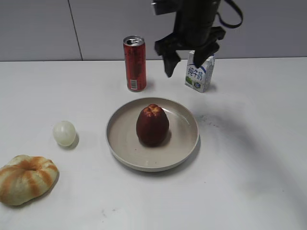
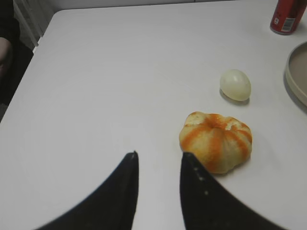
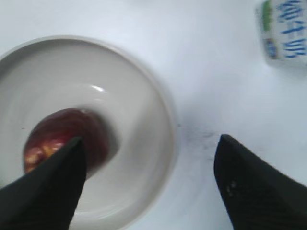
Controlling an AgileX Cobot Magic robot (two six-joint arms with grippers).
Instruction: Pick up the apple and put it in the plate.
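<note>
We see the apple standing upright in the middle of the plate, with the right gripper raised above the table at the plate's 12 o'clock, well clear of the fruit. Its two dark fingers are spread wide and hold nothing. In the right wrist view the apple sits at about 9 o'clock from the gripper, partly hidden behind the left-hand finger, while the plate fills the left half of that view.

Around the plate we find a red can at its 11 o'clock and a small milk carton at its 1 o'clock, the carton partly covered by the gripper in the exterior view. A pale round ball lies at the plate's 9 o'clock, and a striped bread ring lies near the table's front left corner. Nothing stands between the gripper and the apple.

The right arm comes down from the top of the exterior view, its fingers pointing downward. The left gripper hovers over bare table, its fingers parted and empty, with the bread ring just beside it at 2 o'clock and the ball beyond.
</note>
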